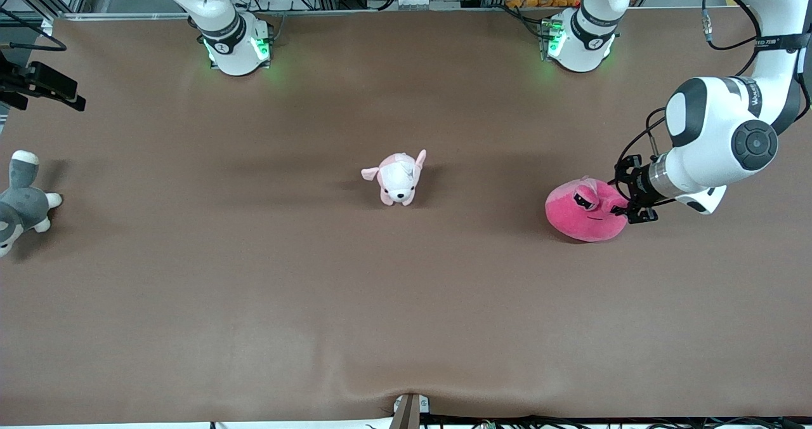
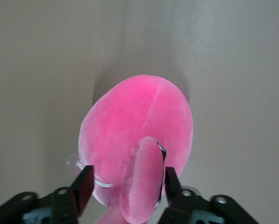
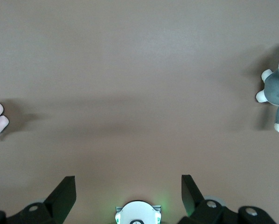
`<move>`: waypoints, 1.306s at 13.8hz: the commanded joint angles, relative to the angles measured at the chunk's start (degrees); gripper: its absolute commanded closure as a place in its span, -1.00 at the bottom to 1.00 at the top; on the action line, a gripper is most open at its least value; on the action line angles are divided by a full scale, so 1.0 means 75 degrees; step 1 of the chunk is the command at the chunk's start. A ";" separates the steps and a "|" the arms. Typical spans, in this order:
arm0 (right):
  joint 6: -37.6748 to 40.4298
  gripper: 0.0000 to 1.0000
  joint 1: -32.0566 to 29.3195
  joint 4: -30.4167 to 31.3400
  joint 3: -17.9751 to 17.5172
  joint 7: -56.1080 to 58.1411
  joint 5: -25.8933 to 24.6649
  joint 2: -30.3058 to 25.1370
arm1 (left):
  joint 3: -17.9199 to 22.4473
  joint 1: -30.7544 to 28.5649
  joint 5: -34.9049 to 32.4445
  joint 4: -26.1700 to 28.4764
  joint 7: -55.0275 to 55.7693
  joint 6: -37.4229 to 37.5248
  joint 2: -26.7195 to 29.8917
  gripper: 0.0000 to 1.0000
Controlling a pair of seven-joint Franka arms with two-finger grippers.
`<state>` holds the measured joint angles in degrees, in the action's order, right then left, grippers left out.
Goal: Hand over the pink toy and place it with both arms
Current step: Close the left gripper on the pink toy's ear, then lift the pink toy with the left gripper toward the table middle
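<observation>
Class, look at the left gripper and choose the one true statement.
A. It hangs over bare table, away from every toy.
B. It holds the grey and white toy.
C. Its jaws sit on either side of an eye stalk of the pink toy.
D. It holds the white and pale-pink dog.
C: in the left wrist view the left gripper has a jaw on each side of an eye stalk of the pink toy.

text: none legible | arm strap (image 1: 781, 40): lettering unreadable
</observation>
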<state>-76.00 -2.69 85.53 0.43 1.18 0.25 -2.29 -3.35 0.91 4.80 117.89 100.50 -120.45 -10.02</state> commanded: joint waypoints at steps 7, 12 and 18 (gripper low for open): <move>0.0266 -1.00 0.0018 -0.0036 0.0002 -0.0040 -0.0080 -0.0034 | -0.0057 -0.0250 0.0884 -0.0097 -0.0122 -0.0229 0.0000 1.00; 0.0289 -1.00 0.0018 -0.0036 0.0002 -0.0028 -0.0115 -0.0034 | -0.0127 -0.0238 0.1128 -0.0447 -0.0287 0.0471 0.0257 1.00; 0.0277 -1.00 0.0030 -0.0036 0.0002 -0.0028 -0.0104 -0.0022 | -0.0898 -0.0203 0.1961 -0.1958 0.0075 0.1763 0.0293 1.00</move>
<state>-74.27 -2.69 85.52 0.46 1.18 0.25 -2.30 -7.15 -0.56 18.09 106.71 99.26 -109.40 -8.24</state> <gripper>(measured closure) 0.000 0.890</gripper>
